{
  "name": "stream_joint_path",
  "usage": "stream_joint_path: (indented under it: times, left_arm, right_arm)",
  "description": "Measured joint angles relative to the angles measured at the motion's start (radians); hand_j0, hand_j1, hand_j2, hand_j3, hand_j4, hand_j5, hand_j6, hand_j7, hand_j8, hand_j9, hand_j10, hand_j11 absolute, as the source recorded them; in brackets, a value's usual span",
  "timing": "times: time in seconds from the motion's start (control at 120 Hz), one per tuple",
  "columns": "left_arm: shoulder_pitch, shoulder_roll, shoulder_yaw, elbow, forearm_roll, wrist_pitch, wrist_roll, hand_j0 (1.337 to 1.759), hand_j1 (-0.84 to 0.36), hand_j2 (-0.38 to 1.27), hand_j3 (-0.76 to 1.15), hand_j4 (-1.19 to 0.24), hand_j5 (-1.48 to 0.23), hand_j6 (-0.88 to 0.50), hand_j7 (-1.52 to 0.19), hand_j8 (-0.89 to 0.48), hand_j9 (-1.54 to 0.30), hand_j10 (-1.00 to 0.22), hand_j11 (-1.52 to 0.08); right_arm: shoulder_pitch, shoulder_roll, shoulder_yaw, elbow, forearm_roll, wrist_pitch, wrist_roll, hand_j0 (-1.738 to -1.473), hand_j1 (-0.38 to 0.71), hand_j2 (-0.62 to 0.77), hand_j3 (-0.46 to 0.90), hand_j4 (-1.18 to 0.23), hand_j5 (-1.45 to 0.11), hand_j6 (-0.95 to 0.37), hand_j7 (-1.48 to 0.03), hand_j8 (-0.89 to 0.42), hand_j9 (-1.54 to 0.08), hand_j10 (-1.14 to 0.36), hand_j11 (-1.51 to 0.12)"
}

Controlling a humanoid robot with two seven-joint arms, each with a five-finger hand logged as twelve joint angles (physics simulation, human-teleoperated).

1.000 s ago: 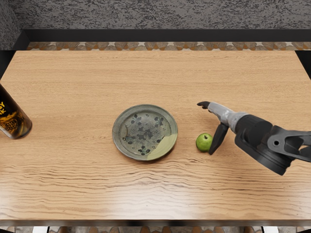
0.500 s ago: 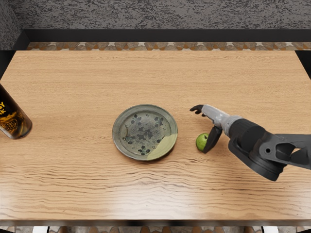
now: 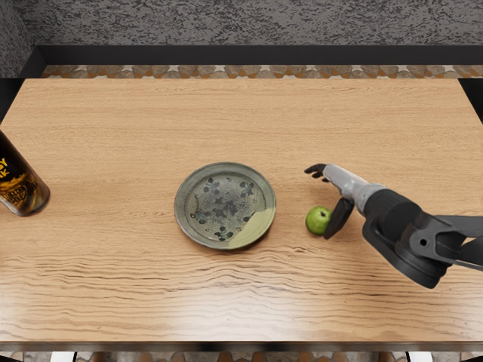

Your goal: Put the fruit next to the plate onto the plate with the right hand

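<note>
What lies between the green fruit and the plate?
Nothing: the head view shows only bare table between the fruit and the plate. The right hand is on the fruit's other side.

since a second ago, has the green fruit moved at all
No. The green fruit lies at the same gap right of the plate, on the table; the right hand is beside it.

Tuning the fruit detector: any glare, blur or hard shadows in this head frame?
Head view: sharp throughout, no blur; a pale sheen streaks the near part of the light wooden table, clear of the small round green fruit; no hard shadow from the dark grey right hand beside it.
</note>
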Motion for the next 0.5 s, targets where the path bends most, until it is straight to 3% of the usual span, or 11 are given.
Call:
stream_joint_path:
  times: [0.217, 0.5]
  left_arm:
    - [0.000, 0.000, 0.000, 0.000, 0.000, 0.000, 0.000, 1.658, 0.35, 0.00, 0.00, 0.00, 0.00, 0.00, 0.00, 0.00, 0.00, 0.00, 0.00]
    - [0.000, 0.000, 0.000, 0.000, -0.001, 0.000, 0.000, 1.658, 0.35, 0.00, 0.00, 0.00, 0.00, 0.00, 0.00, 0.00, 0.00, 0.00, 0.00]
  right_arm:
    - [-0.011, 0.006, 0.010, 0.000, 0.003, 0.000, 0.000, -1.658, -0.12, -0.03, 0.00, -0.20, -0.25, -0.20, -0.25, -0.20, -0.25, -0.20, -0.25]
    - [-0.018, 0.025, 0.011, 0.000, 0.003, 0.001, 0.000, -1.657, -0.03, -0.04, 0.00, -0.28, -0.38, -0.29, -0.37, -0.28, -0.37, -0.28, -0.37]
